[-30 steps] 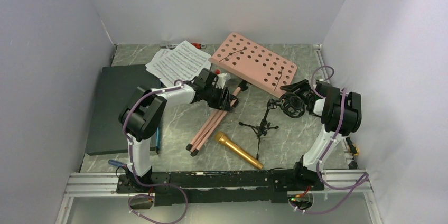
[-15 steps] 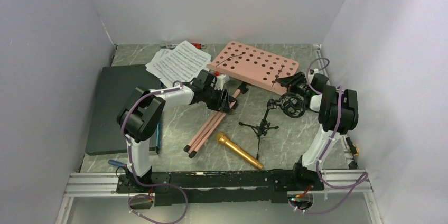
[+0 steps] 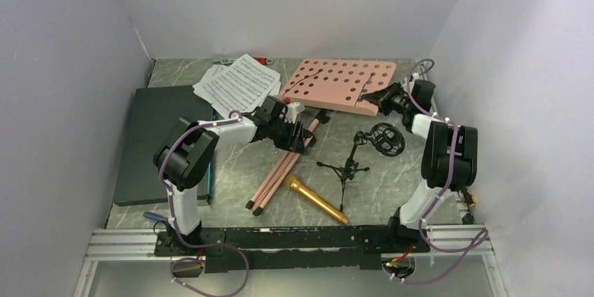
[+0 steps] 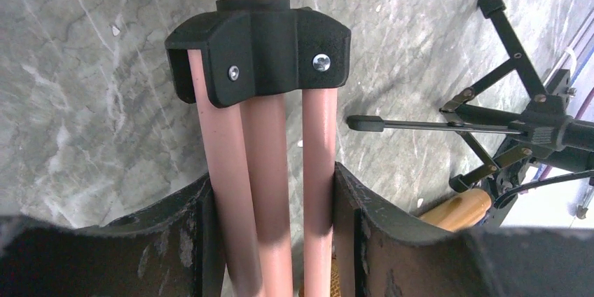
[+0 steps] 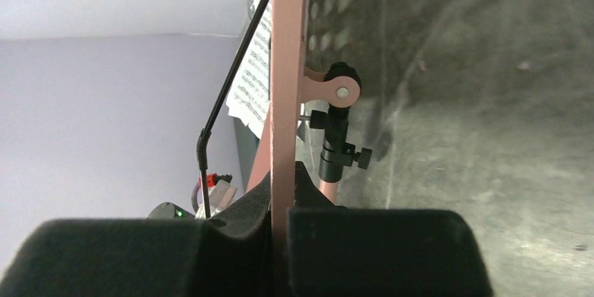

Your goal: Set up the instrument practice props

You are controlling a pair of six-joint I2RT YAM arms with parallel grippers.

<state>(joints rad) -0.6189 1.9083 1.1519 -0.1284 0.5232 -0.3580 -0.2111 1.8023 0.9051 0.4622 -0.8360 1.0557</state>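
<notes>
1. 1 pink music stand [image 3: 341,83] lies on the table. Its perforated desk is at the far right, and its folded legs [image 3: 277,171] run toward the near middle.
2. The left wrist view shows 3 pink tubes in that leg bundle, joined by 1 black collar [image 4: 259,52].
3. 1 fanned pile of sheet-music pages [image 3: 235,83] lies at the far left. I cannot tell how many sheets it holds.
4. 1 gold microphone [image 3: 315,200] lies flat near the front, just beside the feet of the legs.
5. 1 small black tripod mic stand [image 3: 344,168] lies between the microphone and the desk.
6. 1 dark flat case [image 3: 154,139] lies along the left side.
7. There are 2 arms. The left gripper [image 3: 295,134] pinches the leg bundle, with its fingers [image 4: 185,241] pressed against the outer tubes.
8. The right gripper [image 3: 380,97] is clamped on the desk's right edge, and the thin pink plate is squeezed between its pads [image 5: 378,248].
9. The table [image 3: 392,185] is grey-green with marble veining.
10. Plain pale walls [image 3: 280,3] enclose it on 3 sides, and 1 metal rail [image 3: 126,241] crosses the near edge.
</notes>
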